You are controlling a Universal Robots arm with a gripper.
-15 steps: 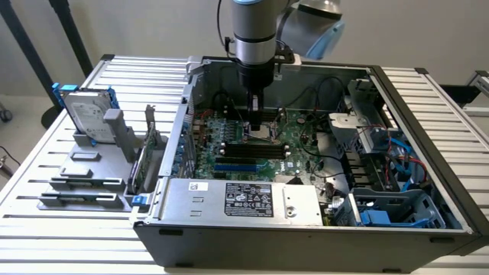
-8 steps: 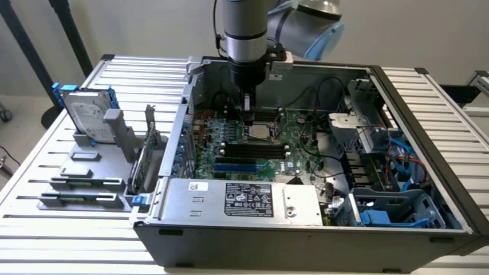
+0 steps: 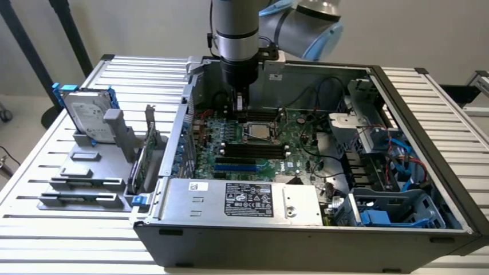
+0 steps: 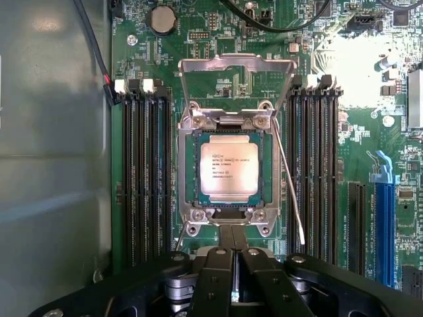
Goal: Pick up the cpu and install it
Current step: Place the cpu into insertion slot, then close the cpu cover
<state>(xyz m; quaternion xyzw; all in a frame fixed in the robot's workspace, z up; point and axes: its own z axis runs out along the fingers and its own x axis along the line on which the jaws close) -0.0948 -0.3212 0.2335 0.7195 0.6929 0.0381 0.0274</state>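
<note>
Sitting nearest in the exterior view, the power supply spans the front of the open computer case on the table. Beyond it, on the green motherboard, the cpu lies flat in its socket, whose retention plate is tilted up. The hand hangs just beyond the socket, clenched and grasping nothing.
</note>
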